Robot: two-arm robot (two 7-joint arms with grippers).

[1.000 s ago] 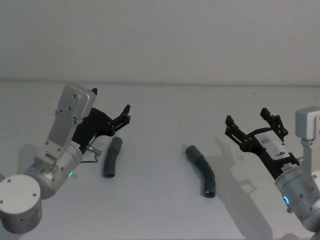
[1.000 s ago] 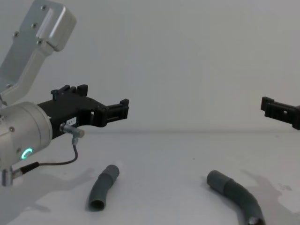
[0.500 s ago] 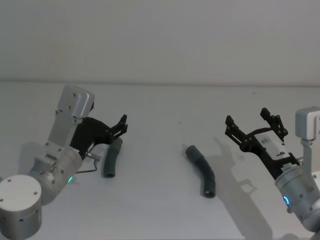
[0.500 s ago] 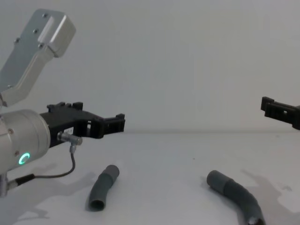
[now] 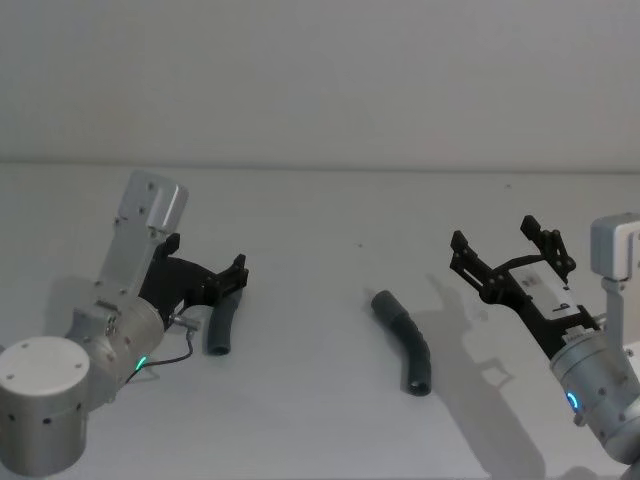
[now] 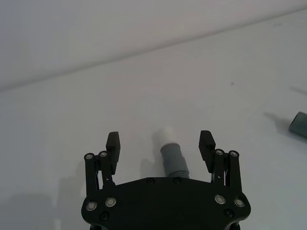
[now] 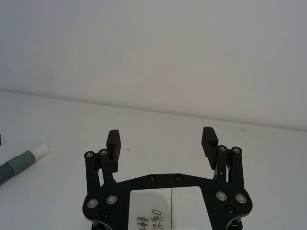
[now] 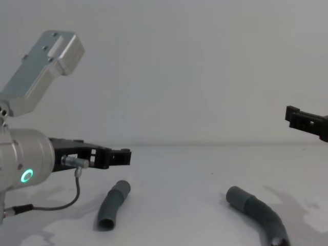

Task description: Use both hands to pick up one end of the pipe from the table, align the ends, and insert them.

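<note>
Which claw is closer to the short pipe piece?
Left. The left gripper hangs open just above the short piece; the right gripper is far off, beyond the long piece.

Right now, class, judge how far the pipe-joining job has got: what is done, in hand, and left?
Done: nothing joined; the short piece and long piece lie apart on the table. In hand: the left gripper hangs open just above the short piece's white tip; the right gripper is open, raised, right of the long piece. Left: gripping, lifting, aligning, inserting.
</note>
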